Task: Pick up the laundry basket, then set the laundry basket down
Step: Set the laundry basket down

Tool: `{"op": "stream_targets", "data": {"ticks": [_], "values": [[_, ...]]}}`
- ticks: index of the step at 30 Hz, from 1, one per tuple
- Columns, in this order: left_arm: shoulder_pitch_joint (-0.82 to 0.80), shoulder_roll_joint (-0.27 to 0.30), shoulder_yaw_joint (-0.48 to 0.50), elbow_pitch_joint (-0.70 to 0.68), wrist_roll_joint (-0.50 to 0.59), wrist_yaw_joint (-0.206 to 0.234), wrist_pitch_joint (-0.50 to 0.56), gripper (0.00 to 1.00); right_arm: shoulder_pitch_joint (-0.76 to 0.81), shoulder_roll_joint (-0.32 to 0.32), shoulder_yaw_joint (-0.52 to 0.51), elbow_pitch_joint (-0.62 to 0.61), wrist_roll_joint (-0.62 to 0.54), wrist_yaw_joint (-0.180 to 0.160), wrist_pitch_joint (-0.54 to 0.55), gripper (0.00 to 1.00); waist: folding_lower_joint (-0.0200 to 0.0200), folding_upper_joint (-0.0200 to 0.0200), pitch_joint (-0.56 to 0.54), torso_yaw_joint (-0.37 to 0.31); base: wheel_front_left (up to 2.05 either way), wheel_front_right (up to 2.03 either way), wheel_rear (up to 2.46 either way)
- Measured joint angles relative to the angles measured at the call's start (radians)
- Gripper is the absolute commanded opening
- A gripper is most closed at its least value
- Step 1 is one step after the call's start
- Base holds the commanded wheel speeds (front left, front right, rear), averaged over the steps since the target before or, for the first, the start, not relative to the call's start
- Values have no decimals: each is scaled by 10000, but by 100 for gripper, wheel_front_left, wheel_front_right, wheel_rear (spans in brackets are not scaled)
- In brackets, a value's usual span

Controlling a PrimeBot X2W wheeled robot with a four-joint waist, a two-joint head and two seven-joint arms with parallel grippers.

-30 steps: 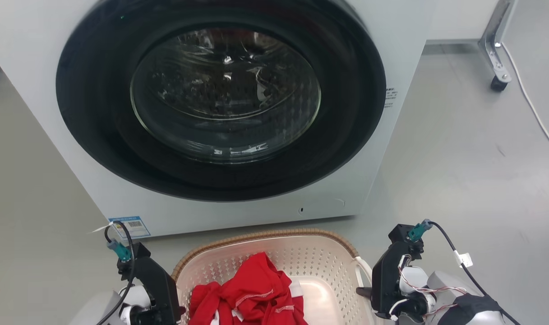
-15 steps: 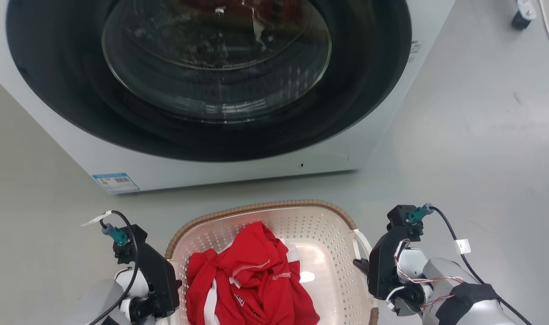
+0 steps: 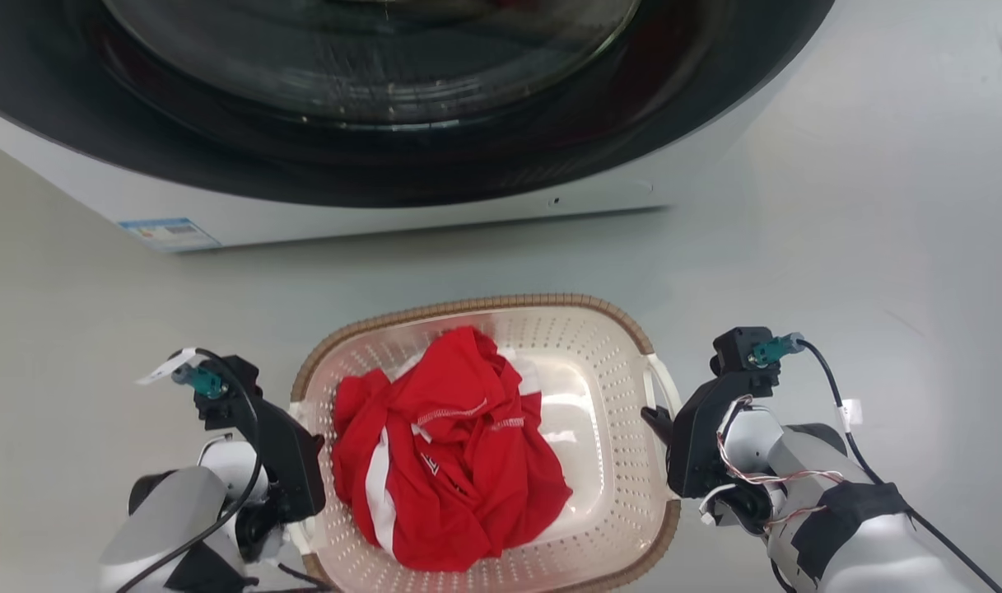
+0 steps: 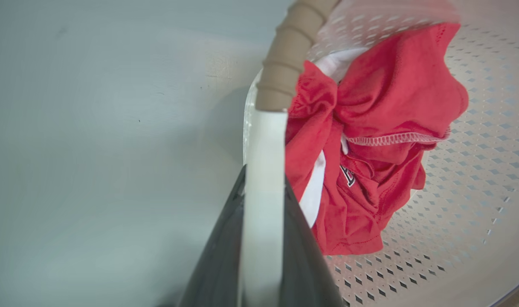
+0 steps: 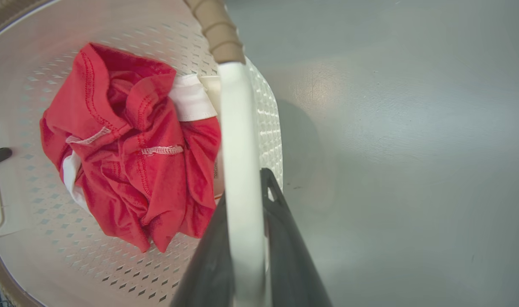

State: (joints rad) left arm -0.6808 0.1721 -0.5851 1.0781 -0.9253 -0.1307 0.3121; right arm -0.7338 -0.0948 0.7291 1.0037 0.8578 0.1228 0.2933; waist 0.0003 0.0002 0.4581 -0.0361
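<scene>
**Grey floor, washer ahead**

I see a smooth, pale grey floor (image 3: 838, 206) with soft patches of glare. Ahead stands a white washing machine (image 3: 344, 224) with a glossy dark round door (image 3: 715, 107) and a blue label (image 3: 169, 234) low on its front.

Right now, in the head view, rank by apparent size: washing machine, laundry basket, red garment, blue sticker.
1. washing machine, largest even though the frame crops it
2. laundry basket
3. red garment
4. blue sticker

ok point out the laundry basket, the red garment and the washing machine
laundry basket (image 3: 533, 298): head view, on its far brown rim
red garment (image 3: 459, 461): head view, middle of the crumpled cloth
washing machine (image 3: 344, 222): head view, white front panel below the door
</scene>
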Motion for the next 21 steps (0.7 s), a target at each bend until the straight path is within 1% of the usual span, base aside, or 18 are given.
{"op": "stream_targets", "data": {"ticks": [13,21], "values": [[-954,-58,42,-44,222,0,-1421,0,-840,-190,132,-130,-522,0,-1304,0,0,1,1886,94,0,0,0],[-1178,-125,36,90,487,-6,-2255,0,-1053,-161,213,104,-698,4,-2000,0,-1,0,2609,217,0,0,0]]}}
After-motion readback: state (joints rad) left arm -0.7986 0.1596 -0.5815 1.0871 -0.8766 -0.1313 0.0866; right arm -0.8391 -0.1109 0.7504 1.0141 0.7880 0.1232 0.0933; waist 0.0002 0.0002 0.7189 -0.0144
